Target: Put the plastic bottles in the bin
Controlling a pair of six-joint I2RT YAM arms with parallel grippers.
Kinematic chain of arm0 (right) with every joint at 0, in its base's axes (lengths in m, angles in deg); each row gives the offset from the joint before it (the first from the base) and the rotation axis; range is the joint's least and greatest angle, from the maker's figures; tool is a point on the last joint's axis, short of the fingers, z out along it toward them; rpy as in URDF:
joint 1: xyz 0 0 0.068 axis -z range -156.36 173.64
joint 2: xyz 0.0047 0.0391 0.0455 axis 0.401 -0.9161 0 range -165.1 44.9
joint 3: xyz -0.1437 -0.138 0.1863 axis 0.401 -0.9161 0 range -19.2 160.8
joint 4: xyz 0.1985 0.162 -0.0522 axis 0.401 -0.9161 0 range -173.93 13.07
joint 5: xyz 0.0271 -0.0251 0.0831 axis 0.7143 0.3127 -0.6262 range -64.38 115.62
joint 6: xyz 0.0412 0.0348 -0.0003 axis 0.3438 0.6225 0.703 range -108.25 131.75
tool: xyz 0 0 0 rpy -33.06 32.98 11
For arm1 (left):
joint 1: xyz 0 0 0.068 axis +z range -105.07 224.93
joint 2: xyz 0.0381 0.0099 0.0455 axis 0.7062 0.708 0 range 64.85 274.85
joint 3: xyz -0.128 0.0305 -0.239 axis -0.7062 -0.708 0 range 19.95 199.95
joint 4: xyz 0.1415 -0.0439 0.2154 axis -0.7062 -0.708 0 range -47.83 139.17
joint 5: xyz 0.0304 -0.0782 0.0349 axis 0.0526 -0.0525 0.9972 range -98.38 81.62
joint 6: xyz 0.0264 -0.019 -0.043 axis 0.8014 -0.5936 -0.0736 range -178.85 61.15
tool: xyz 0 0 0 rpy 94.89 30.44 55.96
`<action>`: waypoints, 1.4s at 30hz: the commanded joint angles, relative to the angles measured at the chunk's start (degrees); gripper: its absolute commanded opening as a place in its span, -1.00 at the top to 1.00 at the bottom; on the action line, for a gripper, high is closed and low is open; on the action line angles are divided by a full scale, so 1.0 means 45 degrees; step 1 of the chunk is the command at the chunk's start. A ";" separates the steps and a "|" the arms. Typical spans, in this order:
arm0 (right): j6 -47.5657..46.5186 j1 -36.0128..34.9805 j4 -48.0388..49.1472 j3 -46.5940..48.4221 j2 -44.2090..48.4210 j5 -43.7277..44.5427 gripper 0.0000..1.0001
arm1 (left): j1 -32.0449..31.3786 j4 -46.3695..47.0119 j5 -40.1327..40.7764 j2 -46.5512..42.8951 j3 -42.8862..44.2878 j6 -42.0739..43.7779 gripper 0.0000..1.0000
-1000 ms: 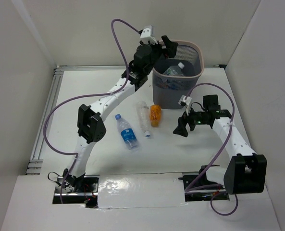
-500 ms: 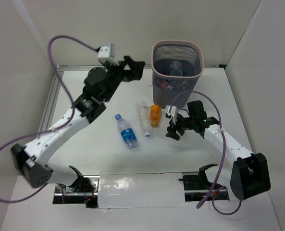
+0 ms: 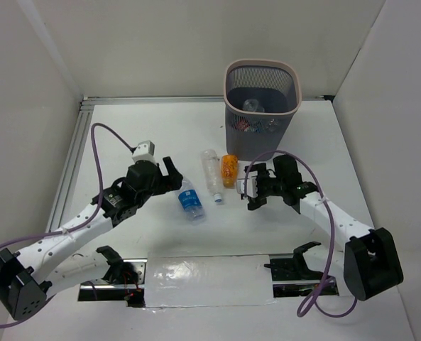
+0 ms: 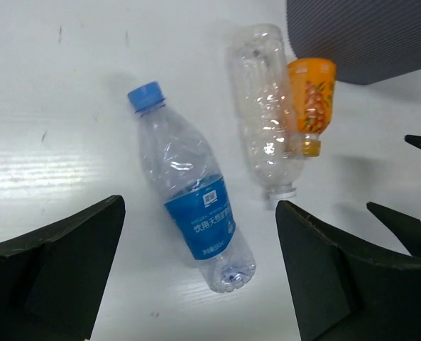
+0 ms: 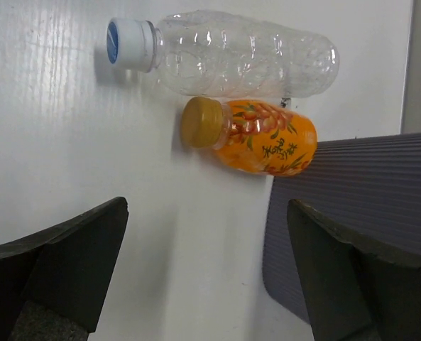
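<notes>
Three bottles lie on the white table: a blue-label bottle (image 3: 189, 199) (image 4: 192, 206), a plain clear bottle (image 3: 211, 172) (image 4: 266, 117) (image 5: 238, 54) and a short orange bottle (image 3: 229, 169) (image 4: 310, 104) (image 5: 256, 136). The grey mesh bin (image 3: 260, 106) stands at the back with several bottles inside; its wall shows in the right wrist view (image 5: 352, 213). My left gripper (image 3: 173, 177) (image 4: 203, 284) is open and empty, just left of the blue-label bottle. My right gripper (image 3: 251, 190) (image 5: 210, 277) is open and empty, right of the orange bottle.
White walls enclose the table on three sides. A metal rail (image 3: 72, 160) runs along the left edge. A shiny taped strip (image 3: 203, 273) lies between the arm bases at the near edge.
My left arm has swung from over the bin down and back to the blue-label bottle, empty. My right gripper has moved left toward the orange bottle.
</notes>
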State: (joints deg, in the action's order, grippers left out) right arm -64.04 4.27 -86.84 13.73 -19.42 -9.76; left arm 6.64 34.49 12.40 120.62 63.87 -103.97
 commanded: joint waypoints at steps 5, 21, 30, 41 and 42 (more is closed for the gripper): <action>0.0179 -0.0361 -0.1604 0.2954 -0.2093 0.0125 -0.80 | 0.0031 -0.0682 0.0188 0.0085 0.0181 -0.1242 -1.00; 0.8265 -0.2061 -0.3754 0.5456 -0.2974 0.3641 -0.19 | 0.0869 -0.0685 -0.0650 0.3252 0.1042 -0.1984 -1.00; 0.9109 -0.2061 -0.4221 0.4987 -0.2349 0.3213 -1.00 | 0.0988 0.0781 -0.1218 0.4032 0.0318 -0.2100 -0.94; 1.4452 -0.1493 -0.3058 0.3898 -0.1571 0.4881 -0.34 | 0.0988 0.0742 -0.1102 0.3116 -0.0228 -0.2101 -0.92; 1.5194 -0.1708 -0.2781 0.3739 -0.1432 0.5530 -0.34 | 0.0988 0.0742 -0.1101 0.3115 -0.0229 -0.2101 -0.92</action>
State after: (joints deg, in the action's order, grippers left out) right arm -8.68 -1.26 -104.87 32.81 -30.39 7.23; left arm 10.80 36.02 7.04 136.60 63.72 -113.04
